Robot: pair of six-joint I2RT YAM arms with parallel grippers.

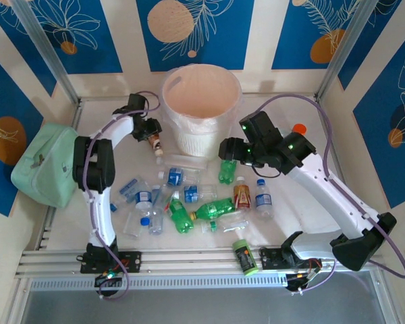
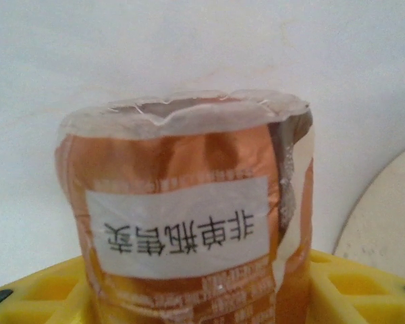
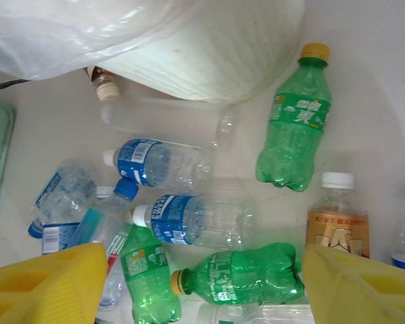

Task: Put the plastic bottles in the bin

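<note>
As the brown bottle (image 2: 189, 223) lies lengthwise in my left gripper (image 1: 151, 133), cap beyond the fingertips, I can't confirm clamping. The bin (image 1: 200, 138) is close beside, and the right gripper (image 3: 204, 260) is splayed.

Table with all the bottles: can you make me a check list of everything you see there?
Surface: white table, crowded in the middle.
Job's things: plastic bottles heaped before the bin; bin looks empty.
Clutter: lime-green canister, orange-capped container, mint-green case.
Claws: left claw around a brown-labelled bottle beside the bin, grip unclear; right claw open over the heap.
Cables: purple cables looped along both arms.
Surroundings: blue patterned walls, metal rail at the near edge.
</note>
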